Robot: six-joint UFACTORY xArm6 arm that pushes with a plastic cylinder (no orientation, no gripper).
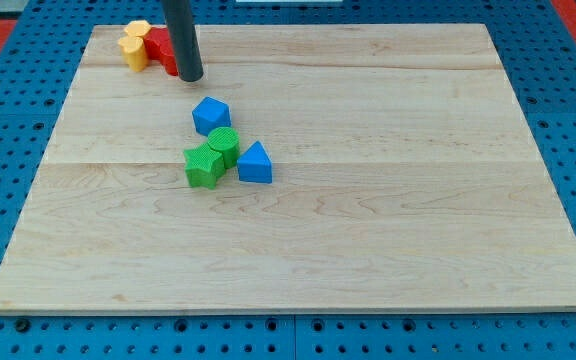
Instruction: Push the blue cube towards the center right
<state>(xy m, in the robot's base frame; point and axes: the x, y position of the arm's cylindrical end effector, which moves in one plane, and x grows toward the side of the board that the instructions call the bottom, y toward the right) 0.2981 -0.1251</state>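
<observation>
Approach step. My tip [190, 77]: bare rod, clamped on nothing, beside red block [161, 50], above-left of blue cube [211, 115]. Cube left of centre, touching green blocks [211, 157]. Next: reposition to cube's left, push rightward.

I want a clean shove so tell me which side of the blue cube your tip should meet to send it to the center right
No gripping here, only pushing. My tip sits up and to the view's left of the blue cube, beside the red block. I'd probably meet the cube's left face, centred, coming from the view's left. The green blocks touch its lower edge, so a low contact could drag them along.
</observation>
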